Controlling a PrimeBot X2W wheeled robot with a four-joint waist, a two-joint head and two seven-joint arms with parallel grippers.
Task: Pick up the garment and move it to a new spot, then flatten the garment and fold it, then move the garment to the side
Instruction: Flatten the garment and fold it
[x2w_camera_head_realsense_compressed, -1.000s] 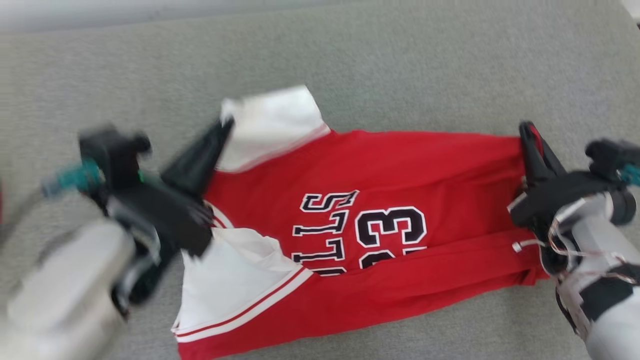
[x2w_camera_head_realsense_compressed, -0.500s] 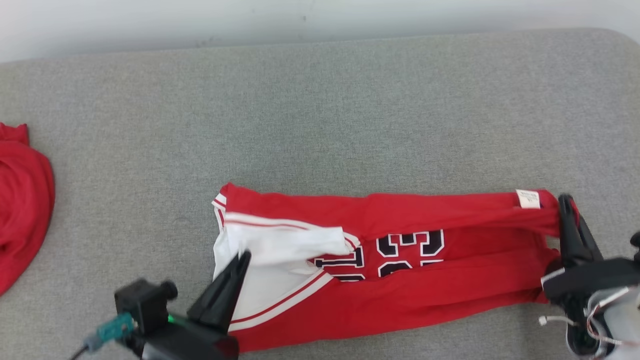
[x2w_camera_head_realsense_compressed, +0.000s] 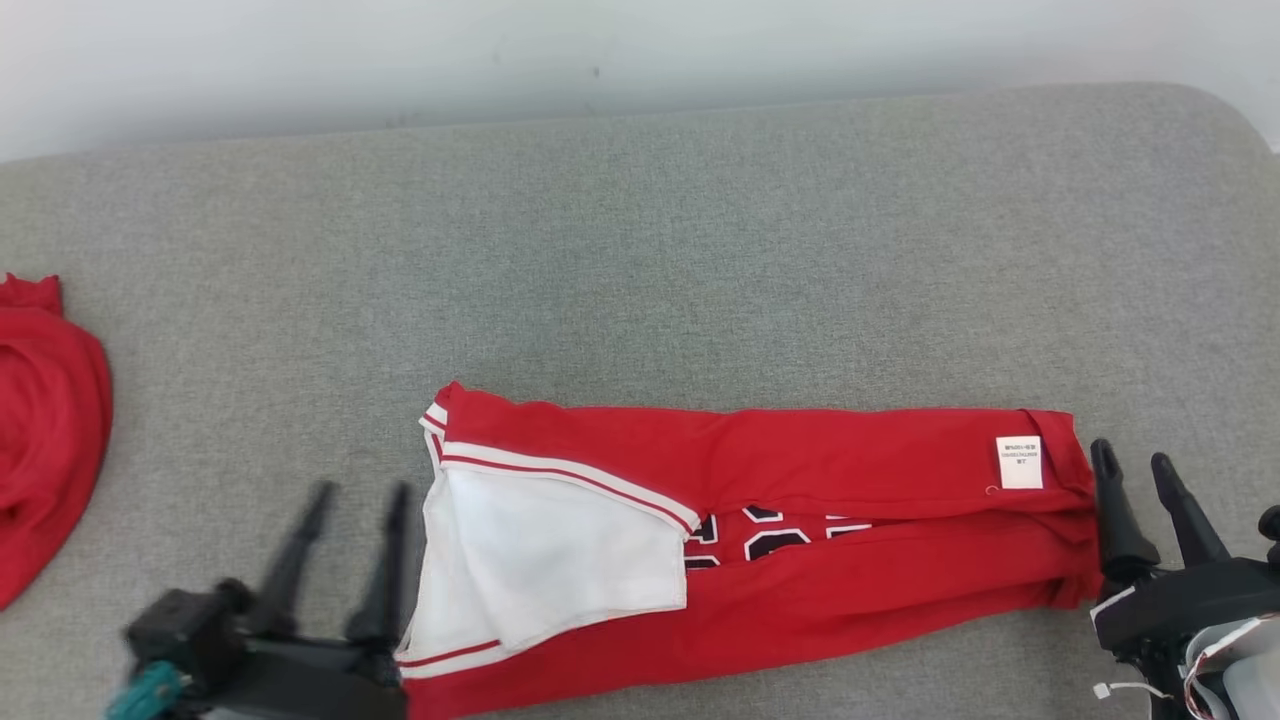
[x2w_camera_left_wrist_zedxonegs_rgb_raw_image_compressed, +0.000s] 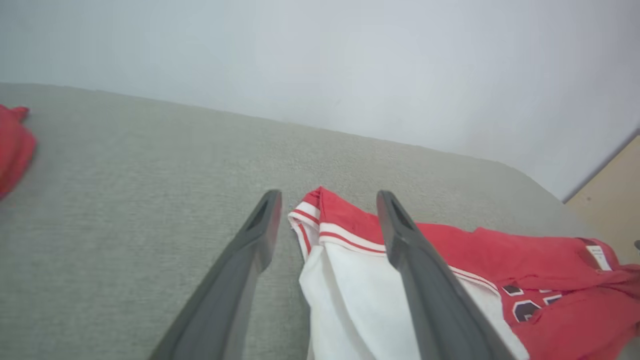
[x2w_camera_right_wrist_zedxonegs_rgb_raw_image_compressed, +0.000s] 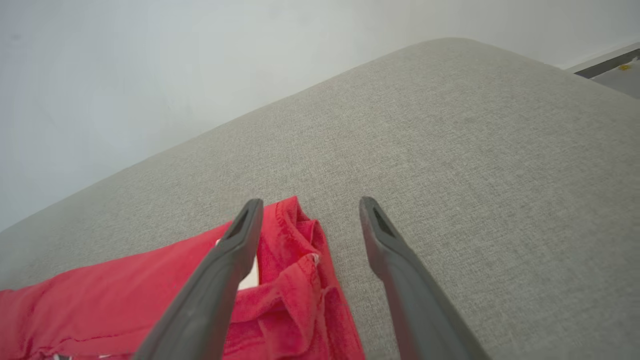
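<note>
The garment is a red jersey with white panels and black numbers, lying folded lengthwise in a long strip on the grey cushion. Its white end points toward my left gripper, which stands open just beside that end, holding nothing. At the strip's other end, by the white label, my right gripper is open too, its fingers apart just off the red edge. In the right wrist view that gripper straddles the cloth's corner without pinching it.
A second red cloth lies bunched at the cushion's far left edge. A pale wall runs behind the cushion. The cushion's rounded right corner is well away from my right arm.
Both grippers have let go of the garment and now stand open. The top layer has been laid down over the numbers, leaving a narrower strip. The camera has also shifted.
</note>
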